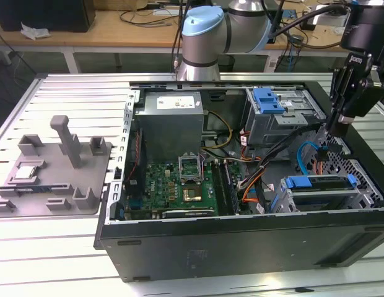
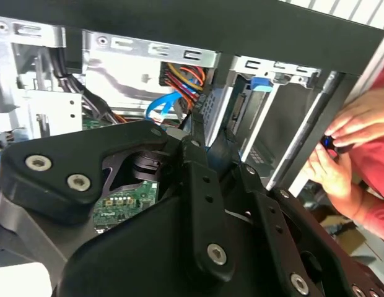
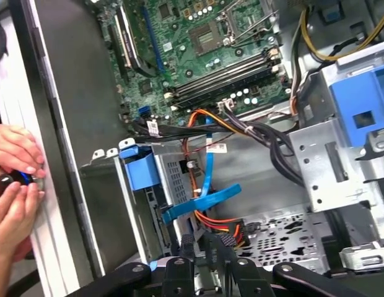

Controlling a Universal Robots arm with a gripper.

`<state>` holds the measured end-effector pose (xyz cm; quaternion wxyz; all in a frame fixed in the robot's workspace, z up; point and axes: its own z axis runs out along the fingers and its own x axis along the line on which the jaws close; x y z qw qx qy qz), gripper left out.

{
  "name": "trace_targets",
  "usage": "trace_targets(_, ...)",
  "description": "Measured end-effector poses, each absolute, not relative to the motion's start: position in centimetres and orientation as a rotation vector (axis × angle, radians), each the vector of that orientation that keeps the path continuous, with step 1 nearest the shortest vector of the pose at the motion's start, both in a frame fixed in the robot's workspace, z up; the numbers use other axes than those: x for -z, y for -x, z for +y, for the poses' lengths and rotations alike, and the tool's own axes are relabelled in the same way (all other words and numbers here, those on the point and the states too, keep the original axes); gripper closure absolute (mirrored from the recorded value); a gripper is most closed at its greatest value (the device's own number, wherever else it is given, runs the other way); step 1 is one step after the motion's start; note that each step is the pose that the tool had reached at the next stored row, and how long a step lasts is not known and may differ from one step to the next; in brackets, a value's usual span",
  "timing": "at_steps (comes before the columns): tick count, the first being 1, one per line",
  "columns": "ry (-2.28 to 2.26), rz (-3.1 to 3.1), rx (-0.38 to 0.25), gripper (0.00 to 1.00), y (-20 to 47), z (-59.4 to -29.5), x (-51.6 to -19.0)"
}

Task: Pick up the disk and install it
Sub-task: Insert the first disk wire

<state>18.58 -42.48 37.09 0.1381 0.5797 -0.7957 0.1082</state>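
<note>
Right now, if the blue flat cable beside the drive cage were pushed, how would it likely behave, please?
The blue flat cable looks thin and ribbon-like, hanging in loose bends, so it would probably flex aside rather than resist. It seems light. It folds sharply near the orange wires, so a hard shove might kink it.

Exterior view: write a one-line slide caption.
The gripper hovers in the open computer case near the blue-railed drive cage at the exterior view's right.
</note>
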Motion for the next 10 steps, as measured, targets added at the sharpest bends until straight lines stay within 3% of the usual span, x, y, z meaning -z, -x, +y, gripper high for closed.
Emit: trace_targets(10,-1.626,-2.278,-0.327,0.71,-18.9,-41.3,-35.9)
